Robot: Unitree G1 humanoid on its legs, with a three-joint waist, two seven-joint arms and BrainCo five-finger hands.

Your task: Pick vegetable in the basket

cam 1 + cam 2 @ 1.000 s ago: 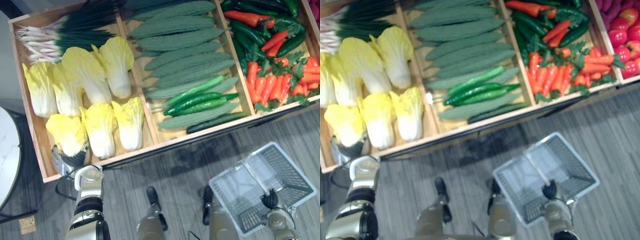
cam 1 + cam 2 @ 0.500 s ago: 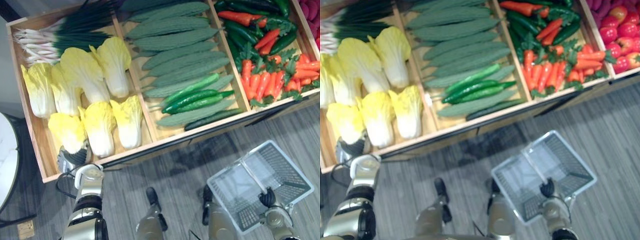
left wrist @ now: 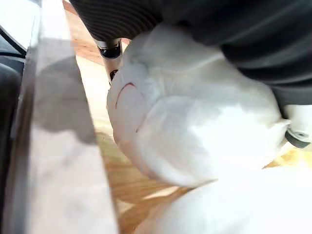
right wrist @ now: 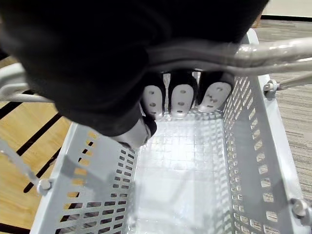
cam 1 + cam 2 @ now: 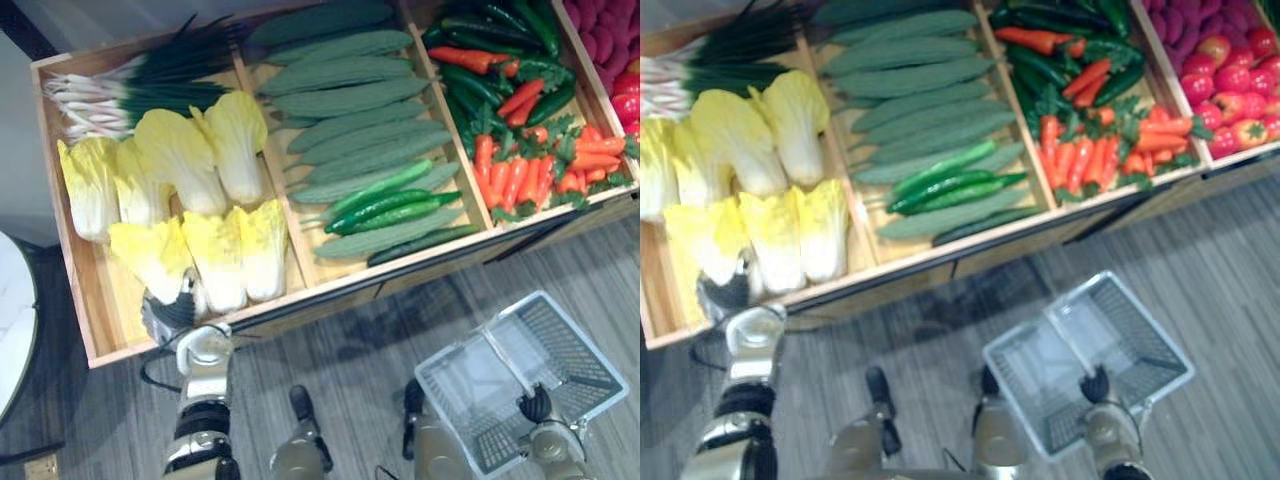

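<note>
Several yellow-white napa cabbages lie in the left compartment of a wooden crate (image 5: 62, 200). My left hand (image 5: 172, 312) reaches over the crate's front rim, its fingers curled round the white base of the front-left napa cabbage (image 5: 150, 255). In the left wrist view that cabbage base (image 3: 195, 131) presses against the palm, just above the crate's wooden floor. Low on the right, my right hand (image 5: 538, 405) is shut on the handle of a grey mesh basket (image 5: 475, 328). The basket's inside (image 4: 248, 161) holds nothing.
The crate also holds scallions (image 5: 130, 85), bitter gourds (image 5: 350, 100), cucumbers (image 5: 390, 200), peppers (image 5: 500, 60) and carrots (image 5: 520, 170). Red fruit (image 5: 1230, 90) lies at the far right. A white round table (image 5: 10, 320) stands at the left. Grey plank floor lies in front of the crate.
The left hand's fingers have curled round the front-left cabbage. The camera has shifted a little; the right hand keeps its hold on the basket handle.
</note>
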